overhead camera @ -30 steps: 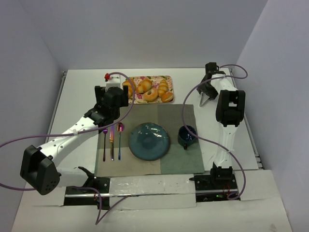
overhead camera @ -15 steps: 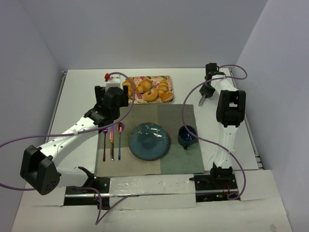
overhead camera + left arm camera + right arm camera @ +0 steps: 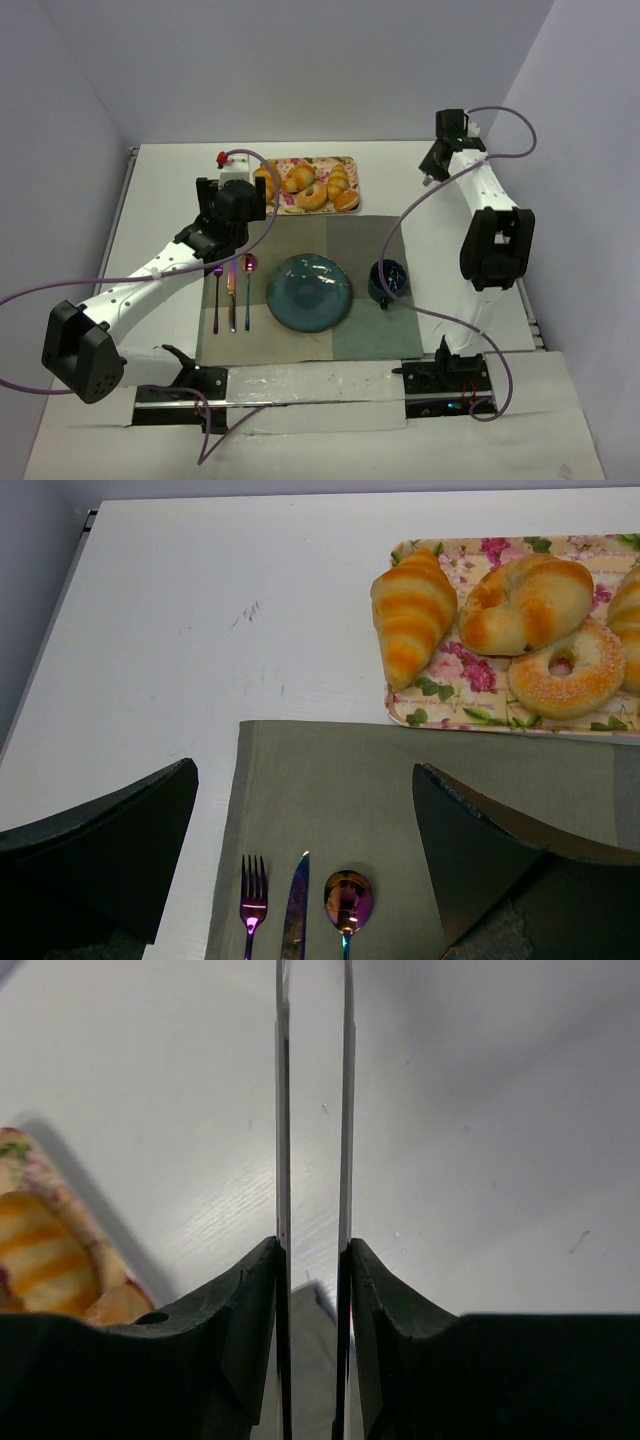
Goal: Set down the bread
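The bread [image 3: 346,200], a small smooth orange bun, lies at the front right corner of the flowered tray [image 3: 300,161]; a piece of it shows at the tray's edge in the right wrist view [image 3: 116,1305]. My left gripper [image 3: 236,206] is open and empty [image 3: 305,770] above the back left corner of the placemat, just in front of the tray. My right gripper [image 3: 431,172] is raised over bare table to the right of the tray. Its fingers [image 3: 312,1020] stand parallel with a thin gap and hold metal tongs.
A blue plate [image 3: 308,292] lies in the middle of the grey-green placemat [image 3: 350,340], a dark blue cup [image 3: 388,281] to its right. A fork [image 3: 251,900], knife [image 3: 297,910] and spoon [image 3: 348,900] lie at its left. A ridged roll [image 3: 412,610], another roll [image 3: 525,600] and a doughnut [image 3: 565,670] share the tray.
My right gripper closed its spread fingers, then lifted and swung toward the back right, away from the table. The left arm has not moved.
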You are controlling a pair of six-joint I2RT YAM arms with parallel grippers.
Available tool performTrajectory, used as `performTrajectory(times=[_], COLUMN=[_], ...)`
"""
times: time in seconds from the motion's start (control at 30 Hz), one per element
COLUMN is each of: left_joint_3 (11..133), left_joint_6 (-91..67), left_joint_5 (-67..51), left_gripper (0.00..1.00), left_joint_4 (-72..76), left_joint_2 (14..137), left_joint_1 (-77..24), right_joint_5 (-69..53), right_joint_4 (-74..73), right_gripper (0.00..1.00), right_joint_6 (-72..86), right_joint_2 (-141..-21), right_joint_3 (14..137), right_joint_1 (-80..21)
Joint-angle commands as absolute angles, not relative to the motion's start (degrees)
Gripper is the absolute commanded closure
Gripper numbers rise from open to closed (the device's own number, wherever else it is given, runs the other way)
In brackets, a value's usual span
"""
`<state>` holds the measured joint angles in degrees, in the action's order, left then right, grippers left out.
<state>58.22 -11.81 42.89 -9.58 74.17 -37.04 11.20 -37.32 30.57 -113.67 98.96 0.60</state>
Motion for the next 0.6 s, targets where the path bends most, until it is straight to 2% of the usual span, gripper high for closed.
performTrajectory(times=[0.0, 0.57], left_joint_3=[59.9, 59.9], left_joint_6=[-12.1, -12.1], left_joint_5=[43.3, 43.2], left_gripper=[0.01, 0.01], left_joint_4=[-8.2, -8.3], left_joint_2=[73.0, 72.9], left_joint_1=[-37.4, -37.3], right_joint_5=[12.3, 7.6], right_joint_4=[-36.1, -35.0], right_gripper=[0.60, 0.59], right_joint_6=[30.1, 27.8], right_joint_2=[-106.5, -89.9], right_joint_3=[97.7, 88.6], right_joint_1=[0.3, -5.8])
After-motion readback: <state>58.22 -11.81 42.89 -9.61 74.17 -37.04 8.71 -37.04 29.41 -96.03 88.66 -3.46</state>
